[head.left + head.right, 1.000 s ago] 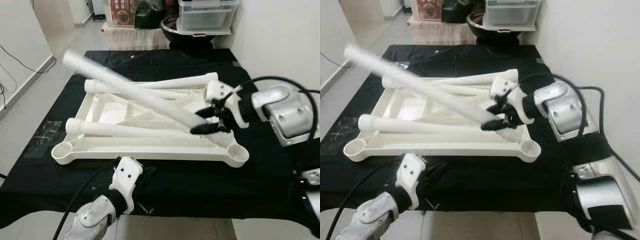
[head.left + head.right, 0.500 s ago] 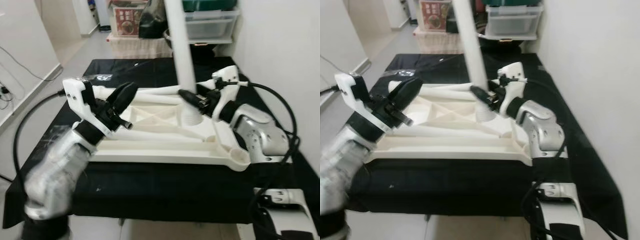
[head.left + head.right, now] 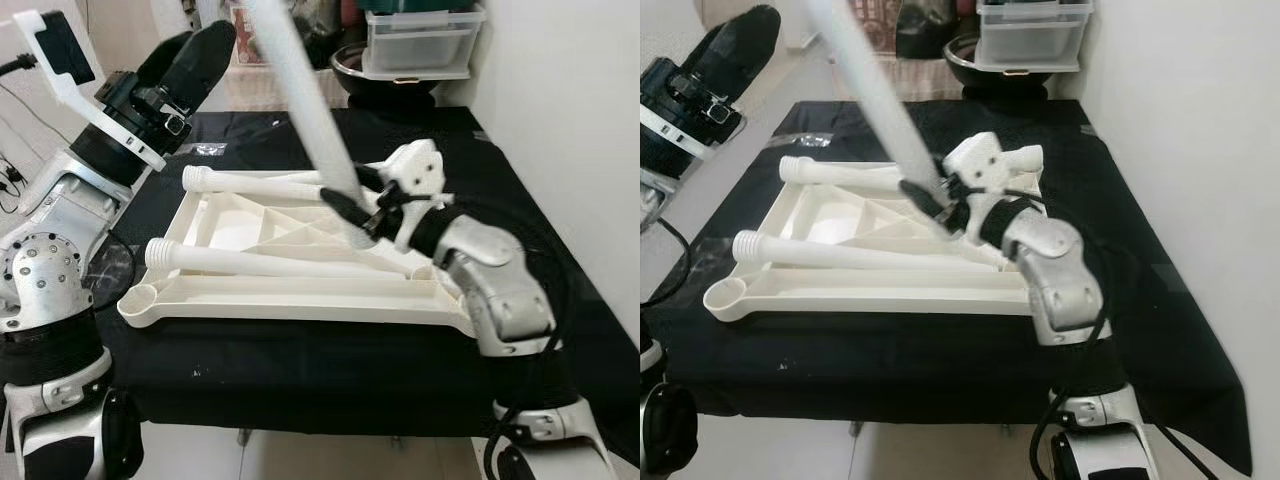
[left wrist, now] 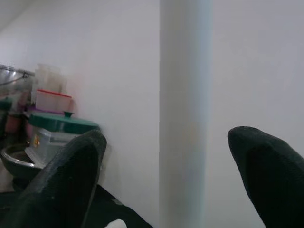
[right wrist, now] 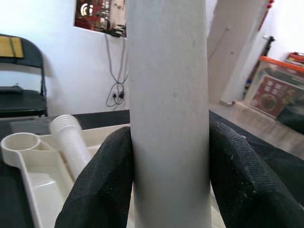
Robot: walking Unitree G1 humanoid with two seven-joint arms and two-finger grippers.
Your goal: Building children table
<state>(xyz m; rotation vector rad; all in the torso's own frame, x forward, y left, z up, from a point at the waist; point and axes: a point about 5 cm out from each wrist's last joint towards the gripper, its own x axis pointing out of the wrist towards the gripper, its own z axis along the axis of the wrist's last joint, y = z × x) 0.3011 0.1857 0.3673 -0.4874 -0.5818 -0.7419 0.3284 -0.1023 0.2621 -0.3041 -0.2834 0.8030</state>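
Note:
The white table top [image 3: 300,293] lies upside down on the black-covered table [image 3: 300,360]. Three white legs [image 3: 280,262] [image 3: 260,180] lie across it. My right gripper [image 3: 350,205] is shut on the lower part of a fourth white leg [image 3: 300,90], which slants up and away to the left over the table top. In the right wrist view both pads [image 5: 104,175] press against that leg [image 5: 168,95]. My left gripper [image 3: 190,60] is raised high at the left, open. In the left wrist view the leg [image 4: 183,118] stands between its spread fingers [image 4: 71,171], untouched.
A round corner socket [image 3: 140,297] of the table top faces up at the near left. Clear storage boxes [image 3: 420,40] and a metal bowl [image 3: 385,65] stand beyond the far edge. A white wall [image 3: 570,120] runs close along the right side.
The leg held by my right gripper has tipped from upright to leaning left. My left arm has risen from over the table top to beside the leg's upper part.

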